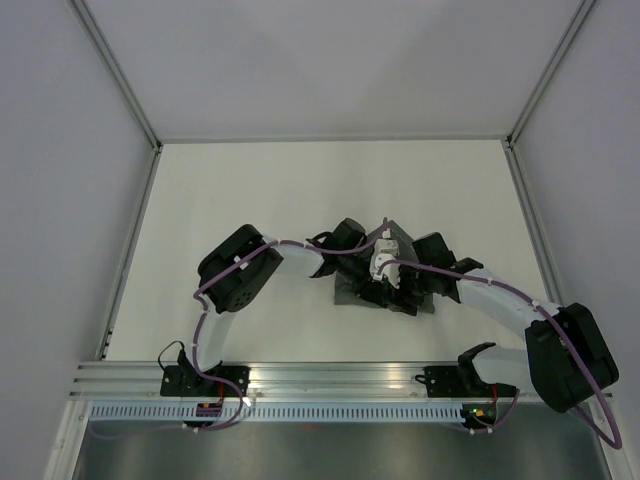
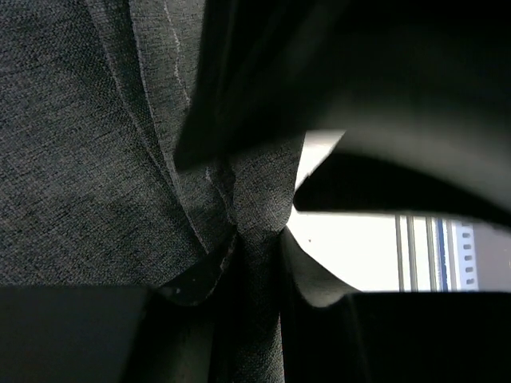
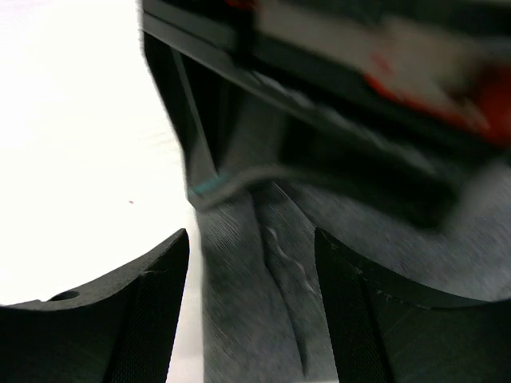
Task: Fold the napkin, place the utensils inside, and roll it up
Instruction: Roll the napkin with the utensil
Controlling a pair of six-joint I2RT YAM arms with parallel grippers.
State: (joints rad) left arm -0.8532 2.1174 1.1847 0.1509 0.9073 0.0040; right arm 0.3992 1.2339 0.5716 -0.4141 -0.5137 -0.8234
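I see the napkin [image 2: 72, 144] folded mid-worktop [image 1: 300, 190] between both arms. My left fingers [image 2: 72, 335] are clenched on a raised fold, presumably anchoring it. Right fingers [image 3: 112, 311] are released and straddle the cloth, likely for a regrasp. Knife not visible.

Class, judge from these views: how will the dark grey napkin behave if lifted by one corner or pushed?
Probably floppy: the napkin creases sharply toward the pinch of the left tool. Pushed, it would likely bunch rather than slide, though it lies folded and mostly flat in the top view.
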